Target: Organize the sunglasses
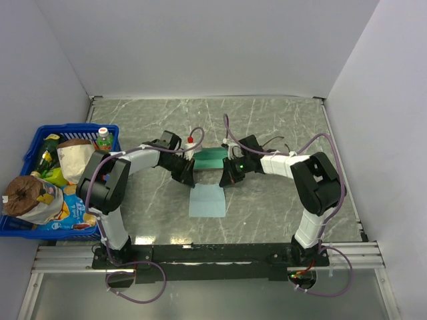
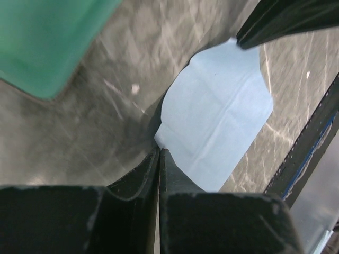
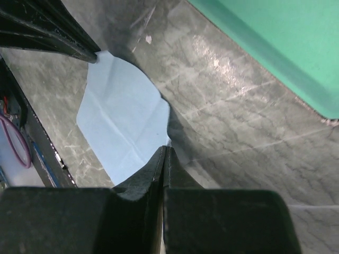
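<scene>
A light blue cloth [image 1: 207,201] lies on the marble table in front of an open case with teal lining [image 1: 212,159]. My left gripper [image 1: 187,176] is shut, its tips [image 2: 159,150] pinching the cloth's [image 2: 217,121] far left corner. At the far right corner, the cloth [image 3: 119,119] is pinched by my right gripper [image 1: 231,177], which is shut too [image 3: 166,148]. The teal case shows in the left wrist view [image 2: 42,42] and the right wrist view [image 3: 280,47]. A thin dark shape [image 1: 273,142] behind the right forearm may be the sunglasses; it is too small to tell.
A blue basket [image 1: 33,143] full of snack bags and bottles stands at the left edge. A small white item with a red top [image 1: 193,141] is part of the left gripper's wrist mount. White walls close in the table on three sides.
</scene>
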You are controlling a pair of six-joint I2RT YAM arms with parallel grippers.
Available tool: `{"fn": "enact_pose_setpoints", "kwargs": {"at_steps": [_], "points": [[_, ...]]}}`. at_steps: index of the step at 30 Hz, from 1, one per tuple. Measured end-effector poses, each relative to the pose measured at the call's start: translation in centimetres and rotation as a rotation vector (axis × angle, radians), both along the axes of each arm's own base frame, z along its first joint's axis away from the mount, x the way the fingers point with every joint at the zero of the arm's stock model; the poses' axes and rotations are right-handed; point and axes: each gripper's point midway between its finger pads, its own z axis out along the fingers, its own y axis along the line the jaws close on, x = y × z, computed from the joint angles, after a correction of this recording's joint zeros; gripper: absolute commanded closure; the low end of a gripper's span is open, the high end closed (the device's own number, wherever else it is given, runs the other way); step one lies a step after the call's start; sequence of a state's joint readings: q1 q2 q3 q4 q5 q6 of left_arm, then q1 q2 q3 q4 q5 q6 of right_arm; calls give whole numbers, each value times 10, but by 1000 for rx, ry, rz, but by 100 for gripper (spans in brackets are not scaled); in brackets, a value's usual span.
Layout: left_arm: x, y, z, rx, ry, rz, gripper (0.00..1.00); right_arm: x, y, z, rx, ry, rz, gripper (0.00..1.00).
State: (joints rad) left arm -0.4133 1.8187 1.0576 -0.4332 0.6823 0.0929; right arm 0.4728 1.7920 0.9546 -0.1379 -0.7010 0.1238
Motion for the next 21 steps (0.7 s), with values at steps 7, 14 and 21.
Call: {"fn": "enact_pose_setpoints", "kwargs": {"at_steps": [7,14,21], "points": [[14,-4,2,-3,-26,4,93,11,-1,1,-5,-18,3,100],[17,0,-1,13,-28,19,93,24,-10,-1,-13,-25,-18,100],[22,2,-4,10,-30,33,92,25,-13,-2,-16,-32,-13,100]]}}
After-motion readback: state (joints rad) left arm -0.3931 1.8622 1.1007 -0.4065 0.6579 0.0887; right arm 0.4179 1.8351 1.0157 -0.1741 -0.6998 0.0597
